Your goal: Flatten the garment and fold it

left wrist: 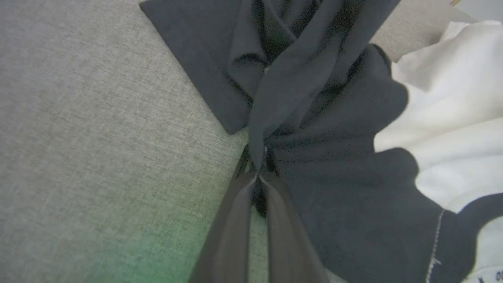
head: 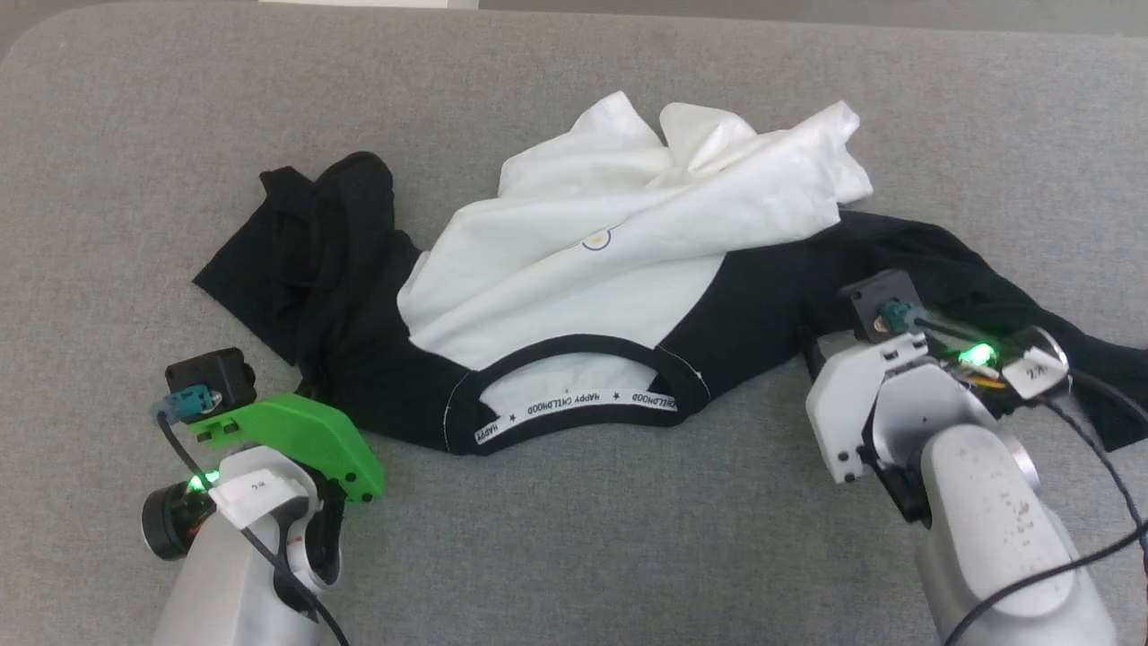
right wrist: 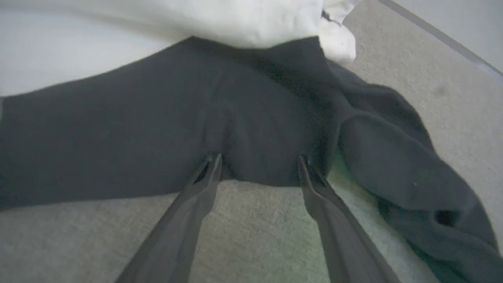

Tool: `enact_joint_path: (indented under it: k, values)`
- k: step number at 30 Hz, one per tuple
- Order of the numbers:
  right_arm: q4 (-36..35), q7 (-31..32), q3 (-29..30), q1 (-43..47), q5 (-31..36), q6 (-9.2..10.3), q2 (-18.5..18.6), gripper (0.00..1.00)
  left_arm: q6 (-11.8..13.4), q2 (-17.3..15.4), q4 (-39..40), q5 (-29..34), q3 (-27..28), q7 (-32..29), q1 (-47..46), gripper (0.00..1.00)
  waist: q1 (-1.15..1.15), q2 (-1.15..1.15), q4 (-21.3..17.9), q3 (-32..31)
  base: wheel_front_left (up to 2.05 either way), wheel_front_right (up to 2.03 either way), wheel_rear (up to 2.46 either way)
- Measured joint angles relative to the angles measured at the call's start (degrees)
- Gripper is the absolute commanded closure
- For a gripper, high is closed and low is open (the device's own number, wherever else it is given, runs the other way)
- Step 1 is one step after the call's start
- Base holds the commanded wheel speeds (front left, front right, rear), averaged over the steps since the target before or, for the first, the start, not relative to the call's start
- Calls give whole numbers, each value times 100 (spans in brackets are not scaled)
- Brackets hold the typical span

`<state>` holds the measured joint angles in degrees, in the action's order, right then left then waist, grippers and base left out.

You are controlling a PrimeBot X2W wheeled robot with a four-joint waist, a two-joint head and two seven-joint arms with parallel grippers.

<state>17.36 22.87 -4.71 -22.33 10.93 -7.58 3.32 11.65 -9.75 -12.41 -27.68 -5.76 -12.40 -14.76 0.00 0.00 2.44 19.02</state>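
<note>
Shirt [head: 574, 269] lies crumpled mid-bench [head: 574, 538], neckband toward the near edge, white body bunched toward the far edge, and a black sleeve trailing out to each side. My left hand [left wrist: 257, 175] is pressed together, pinching a ridge of black cloth by the left shoulder. My right hand [right wrist: 257, 167] is spread, tips touching the near edge of the black cloth by the right shoulder, gripping nothing. To flatten well, I'd close the right on that edge, then draw both hands apart, low and evenly, so the shoulders go taut without dragging the body.
</note>
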Motion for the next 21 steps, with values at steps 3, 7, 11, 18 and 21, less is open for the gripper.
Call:
enact_joint_path:
  k: [3,7,11,18,21]
  values:
    - [212,8,-51,-246,45,0,44,0,-27,9,-11,-7,-25,37,-53,100,0,0,37,74,0,0,0]
    - [412,88,-52,-471,38,0,51,75,-51,10,-10,-7,-44,47,-91,100,0,0,59,152,0,0,0]
    - [434,-13,-11,-492,-196,-2,24,100,-97,25,-24,-15,-58,136,-110,100,0,0,76,137,0,0,0]
    - [-750,-159,268,447,-1136,-1,13,100,-320,31,294,-223,-42,336,19,100,0,0,45,-152,0,0,0]
    - [-1793,94,234,817,-1348,-1,24,100,-535,-12,859,-410,-43,260,45,100,0,0,-14,-312,0,0,0]
